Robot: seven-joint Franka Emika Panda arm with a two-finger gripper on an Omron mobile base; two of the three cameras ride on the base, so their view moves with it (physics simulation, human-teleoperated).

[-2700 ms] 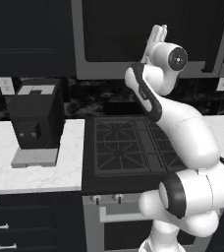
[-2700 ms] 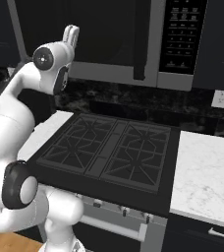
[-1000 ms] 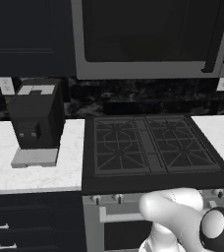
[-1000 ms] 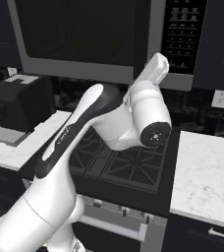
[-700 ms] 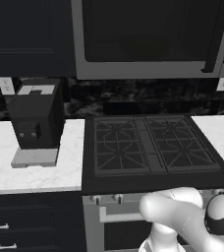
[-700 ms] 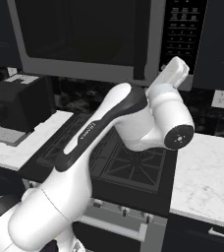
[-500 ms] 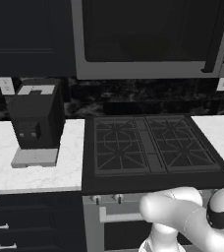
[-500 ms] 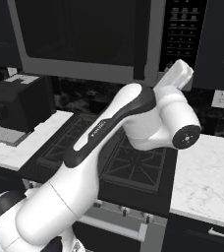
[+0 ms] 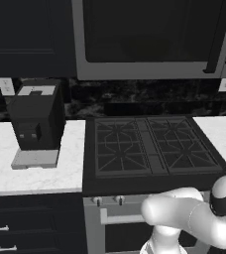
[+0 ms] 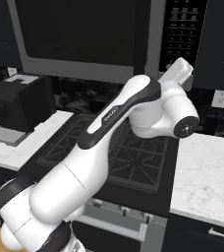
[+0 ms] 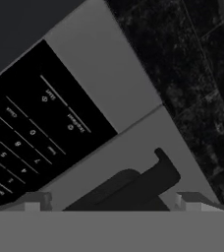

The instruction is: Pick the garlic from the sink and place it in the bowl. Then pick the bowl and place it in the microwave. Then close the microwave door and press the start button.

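The microwave point(image 10: 109, 39) hangs above the stove, and the gripper point(image 11: 109, 199) is right up at its lower right corner, jaws spread wide with nothing between them. In the hand view the two small finger tips point(image 11: 35, 201) stand apart, facing the black control panel point(image 11: 30, 133) with its rows of buttons, tilted across the picture; the door handle's dark end lies over the grey frame below it. In the right base view the white arm point(image 10: 114, 128) reaches up over the stove point(image 10: 133, 157) to the panel. The microwave door point(image 9: 144, 34) is shut, dark glass and bar handle point(image 9: 219, 37) flush. Off to the left, a black coffee machine point(image 9: 35, 121) sits on the white marble counter point(image 9: 35, 168).
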